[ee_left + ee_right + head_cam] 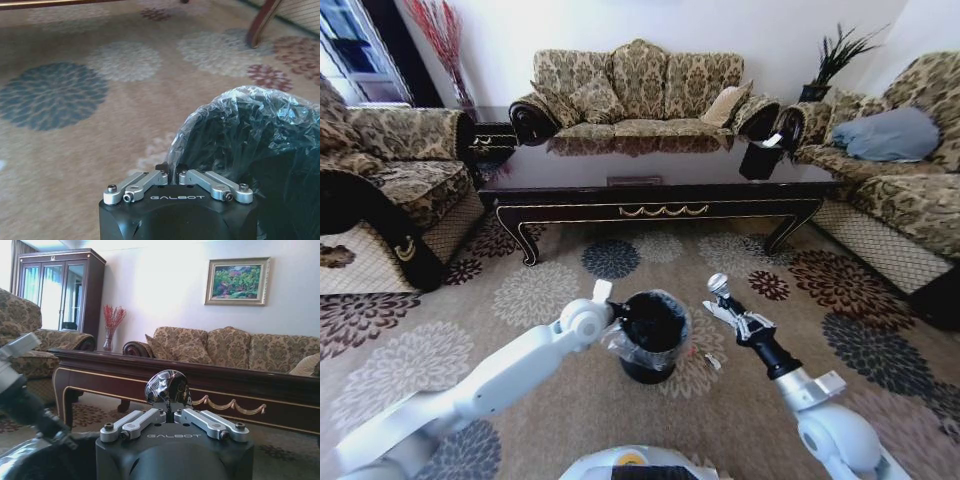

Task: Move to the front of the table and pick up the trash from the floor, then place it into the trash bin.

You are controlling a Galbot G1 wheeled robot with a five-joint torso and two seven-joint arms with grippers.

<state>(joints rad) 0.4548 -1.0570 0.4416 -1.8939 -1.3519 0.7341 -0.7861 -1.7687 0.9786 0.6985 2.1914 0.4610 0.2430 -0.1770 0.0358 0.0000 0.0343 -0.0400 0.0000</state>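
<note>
Two arms are working over the floor (550, 300) in front of the table (660, 210), which is standing well beyond them with sofas around it. On the left, the left gripper (603, 292) is holding the left rim of the bin (655, 340); in its wrist view the fingers (150, 180) are drawn together on the rim and its clear liner.

The bin is held upright above the carpet between the two arms, its inside dark, so whether any trash is lying in it cannot be told. Just right of its base, a small pale scrap (712, 362) is lying on the carpet, possibly a wrapper.

On the right, the right gripper (720, 296) is hanging above and to the right of the bin, well apart from its rim. Its fingers (150, 419) are closed on a shiny silvery piece (168, 387), seemingly crumpled foil.

As a judgement, the drive to the table looks done and one piece is picked up; that piece is not yet over the bin's mouth, so carrying it across and letting go is what remains, along with the scrap on the carpet.
</note>
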